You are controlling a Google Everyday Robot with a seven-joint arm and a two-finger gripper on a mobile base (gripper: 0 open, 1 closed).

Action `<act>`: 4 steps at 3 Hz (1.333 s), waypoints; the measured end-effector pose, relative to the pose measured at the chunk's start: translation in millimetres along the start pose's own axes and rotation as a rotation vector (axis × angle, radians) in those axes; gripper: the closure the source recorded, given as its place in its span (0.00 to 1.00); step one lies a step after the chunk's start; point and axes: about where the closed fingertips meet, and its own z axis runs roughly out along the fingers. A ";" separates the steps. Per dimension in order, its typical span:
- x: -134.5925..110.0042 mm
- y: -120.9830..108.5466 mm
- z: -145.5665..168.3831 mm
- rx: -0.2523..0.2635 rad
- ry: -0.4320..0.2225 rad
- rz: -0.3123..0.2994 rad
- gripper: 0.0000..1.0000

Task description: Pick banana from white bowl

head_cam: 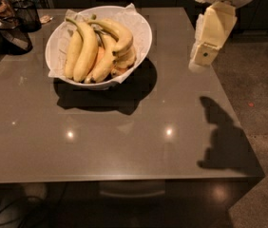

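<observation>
The white bowl (144, 28), lined with crinkled white paper, stands at the back left of the grey table (124, 127). It holds several yellow bananas. The strongly curved banana (117, 32), with a greenish stem, lies on top at the right side of the bowl, over the straighter bananas of the bunch (84, 53). My gripper (204, 49), cream-coloured, hangs above the table's right part. It is to the right of the bowl, well apart from it, and holds nothing.
Dark containers (10, 30) and a black mesh cup (28, 14) stand off the table's back left corner. The arm's shadow (222, 134) falls on the table's front right. The table's right edge drops to a speckled floor (262, 80).
</observation>
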 end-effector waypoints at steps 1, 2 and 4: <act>-5.3 -5.4 1.7 -0.004 -0.059 0.036 0.00; -36.2 -18.6 8.5 -0.054 -0.118 0.054 0.00; -97.7 -44.8 28.5 -0.075 -0.169 0.033 0.00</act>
